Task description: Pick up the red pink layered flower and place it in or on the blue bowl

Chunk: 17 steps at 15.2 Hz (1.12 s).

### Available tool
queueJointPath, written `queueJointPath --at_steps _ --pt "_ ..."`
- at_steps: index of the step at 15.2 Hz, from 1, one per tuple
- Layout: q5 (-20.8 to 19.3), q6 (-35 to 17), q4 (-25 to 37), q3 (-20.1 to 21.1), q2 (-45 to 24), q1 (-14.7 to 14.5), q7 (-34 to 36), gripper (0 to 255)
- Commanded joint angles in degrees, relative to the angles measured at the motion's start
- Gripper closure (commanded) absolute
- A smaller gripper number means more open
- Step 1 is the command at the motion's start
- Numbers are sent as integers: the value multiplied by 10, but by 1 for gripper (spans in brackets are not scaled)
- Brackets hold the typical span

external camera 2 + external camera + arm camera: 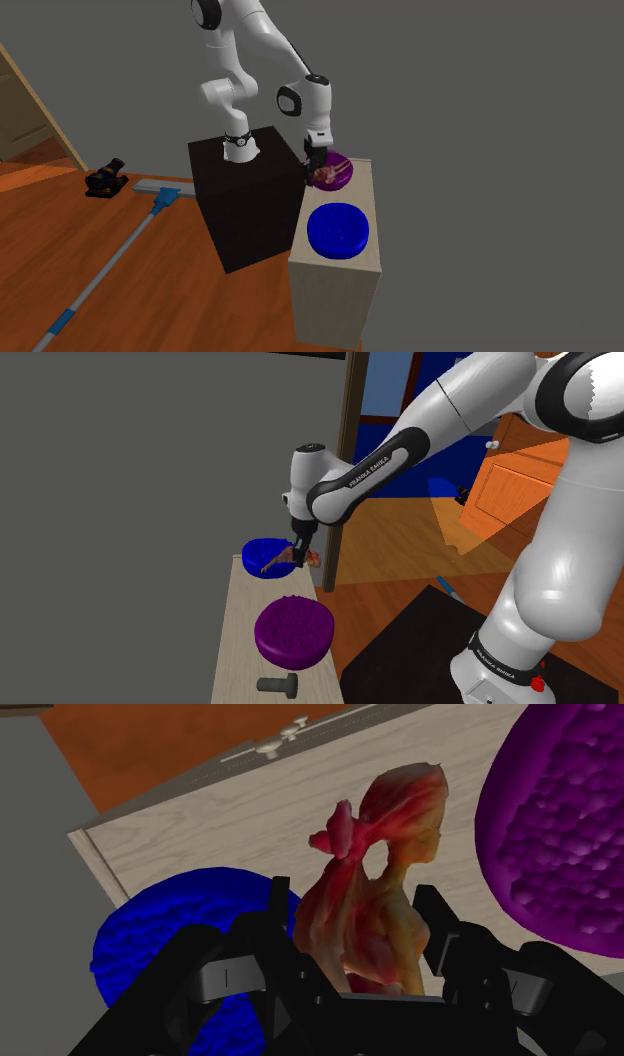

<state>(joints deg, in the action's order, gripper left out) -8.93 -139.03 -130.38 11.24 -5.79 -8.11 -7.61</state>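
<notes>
Wrist view: the gripper (355, 909) is clamped on the red-pink flower (385, 854), one finger on either side. The flower hangs over the pale wooden table (230, 814), between the blue bowl (160, 939) and a purple bowl (560, 824).

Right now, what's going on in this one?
The white arm's black gripper is shut on the red-pink flower, which is clasped between its fingers. It holds the flower over the pale wooden table, between the blue bowl and the purple bowl. The flower is not yet in the blue bowl.
</notes>
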Motion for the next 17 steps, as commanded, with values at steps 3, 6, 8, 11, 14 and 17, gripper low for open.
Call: queueJointPath --at_steps 3,6,8,11,14,17 --pt "10 28 9 1 20 1 -9 255" --pt "16 45 15 2 31 1 -14 255" --pt "10 53 56 -6 -2 9 -28 255" --pt "4 68 123 -17 -53 20 -49 255" --pt "0 87 197 -26 -106 29 -69 255" --pt "-1 111 278 -34 -161 38 -90 255"
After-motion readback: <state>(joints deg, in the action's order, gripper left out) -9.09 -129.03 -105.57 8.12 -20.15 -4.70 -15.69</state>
